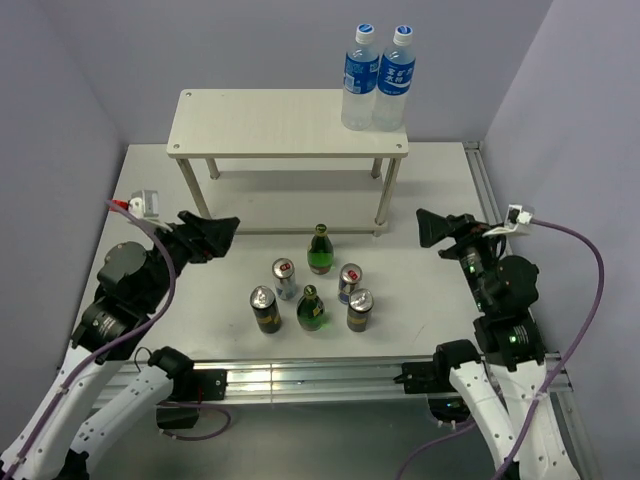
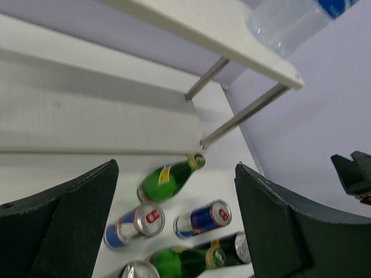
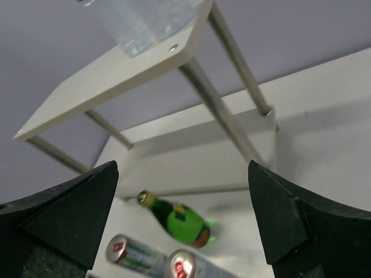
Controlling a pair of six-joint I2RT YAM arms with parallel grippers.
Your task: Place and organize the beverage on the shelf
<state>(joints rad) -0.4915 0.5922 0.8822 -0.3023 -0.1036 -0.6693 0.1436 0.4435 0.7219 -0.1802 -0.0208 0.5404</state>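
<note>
The six drinks stand in a cluster on the table in front of the shelf [image 1: 270,125]: two green bottles [image 1: 320,250] [image 1: 311,310], two slim silver cans [image 1: 285,279] [image 1: 350,283] and two dark cans [image 1: 265,309] [image 1: 360,310]. My left gripper [image 1: 222,232] is open and empty, left of the cluster. My right gripper [image 1: 428,228] is open and empty, right of it. The left wrist view shows a green bottle [image 2: 165,182] and silver cans [image 2: 136,226] [image 2: 203,218] between open fingers. The right wrist view shows a green bottle [image 3: 185,219] and two silver cans [image 3: 130,252].
Two tall clear water bottles with blue labels [image 1: 360,78] [image 1: 392,78] stand on the right end of the shelf top. The shelf's lower board [image 1: 290,175] sits between thin legs. Walls close the left, back and right. A metal rail [image 1: 300,375] runs along the near edge.
</note>
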